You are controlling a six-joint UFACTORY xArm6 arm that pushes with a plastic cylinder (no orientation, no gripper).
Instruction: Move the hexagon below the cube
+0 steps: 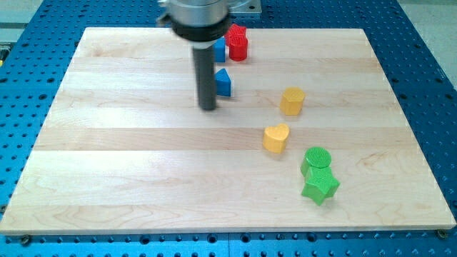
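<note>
Green star (320, 187) nearest, green cylinder (315, 159) touching at its 12. Yellow heart (275, 138), then yellow hexagon (291, 101) at 1 o'clock. My tip (208, 108), bare rod holding nothing, just beside a partly hidden blue block (224, 83). Blue cube (220, 48) and red block (238, 41) farthest.

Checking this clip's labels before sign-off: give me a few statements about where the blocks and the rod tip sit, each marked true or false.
1. My tip is just to the view's left of a blue block. True.
2. The red block lies near the view's bottom. False: it is near the top edge.
3. The two green blocks, green cylinder and green star, touch. True.
4. The yellow hexagon is left of my tip. False: it is to the right.
5. The yellow heart lies below the yellow hexagon. True.
</note>
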